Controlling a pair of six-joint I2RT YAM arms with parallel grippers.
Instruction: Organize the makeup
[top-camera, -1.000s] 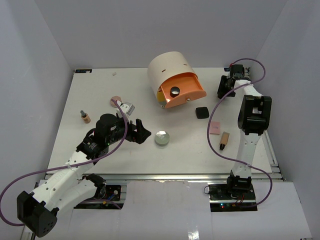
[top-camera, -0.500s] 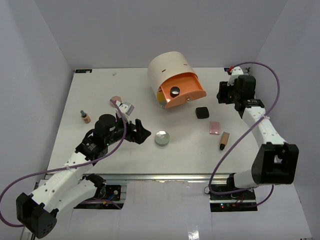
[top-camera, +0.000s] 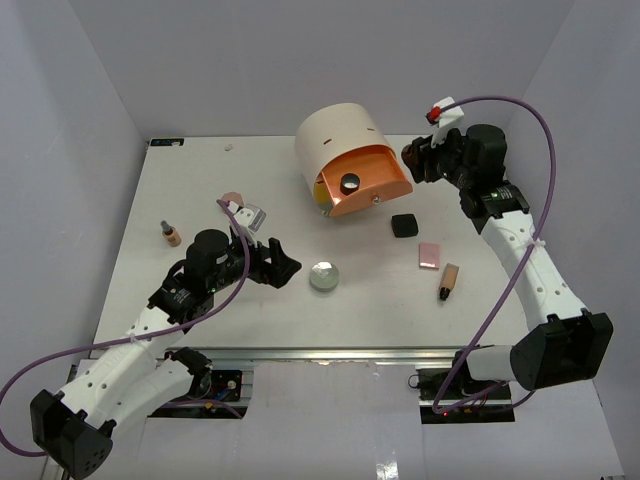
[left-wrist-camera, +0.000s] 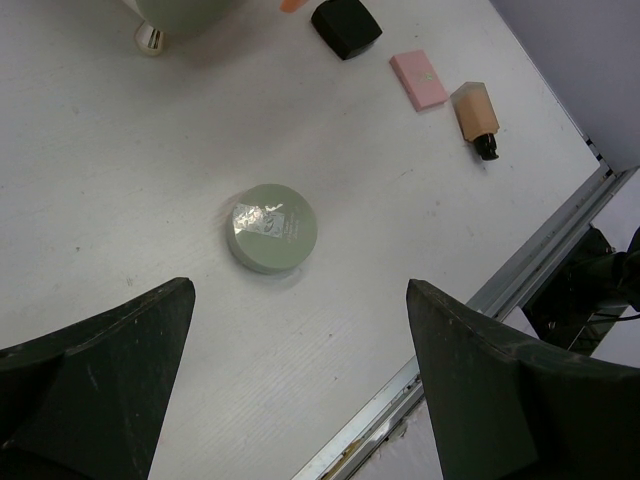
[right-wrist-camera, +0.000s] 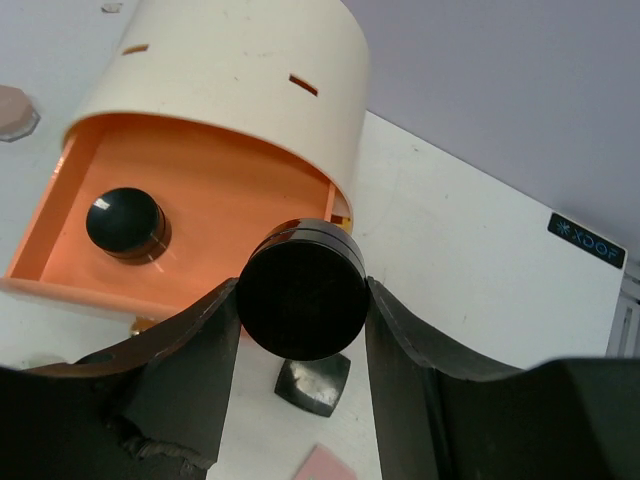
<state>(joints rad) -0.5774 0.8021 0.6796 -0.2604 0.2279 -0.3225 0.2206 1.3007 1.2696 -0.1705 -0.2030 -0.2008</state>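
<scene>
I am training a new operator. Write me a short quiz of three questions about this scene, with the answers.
1. True or false: the left end effector holds the silver-white compact.
2. What does the right end effector grip? A) pink palette B) black round jar C) tan tube
3. How many items lie inside the orange drawer?
Key: 1 false, it is open above the compact; 2 B; 3 one, a second black jar.

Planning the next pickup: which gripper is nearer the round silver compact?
Left. The left gripper sits open beside the compact; the right gripper is far off at the orange drawer, holding a black jar.
</scene>
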